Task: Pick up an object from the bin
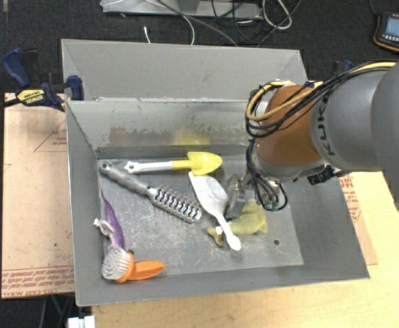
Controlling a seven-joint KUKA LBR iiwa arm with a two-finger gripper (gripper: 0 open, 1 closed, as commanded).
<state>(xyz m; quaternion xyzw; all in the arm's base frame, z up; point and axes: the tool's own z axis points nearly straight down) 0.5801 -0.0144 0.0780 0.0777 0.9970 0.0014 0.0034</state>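
Down near four o'clock on the bin's floor lies a pale yellow soft piece (253,224). The jaws hang at its upper edge, just beside a white plastic spoon (212,195); how far open they stand cannot be told. Toward nine o'clock lie a yellow scoop (201,162), a grey hairbrush and a purple brush (115,240). The grey metal bin (186,80) sits on a light wooden table.

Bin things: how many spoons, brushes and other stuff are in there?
Spoons: 2, a yellow scoop and a white spoon
Brushes: 2, a grey hairbrush and a brush with a purple handle and an orange tip
Lumps: 1, a pale yellow lump beside the gripper
Total: 5
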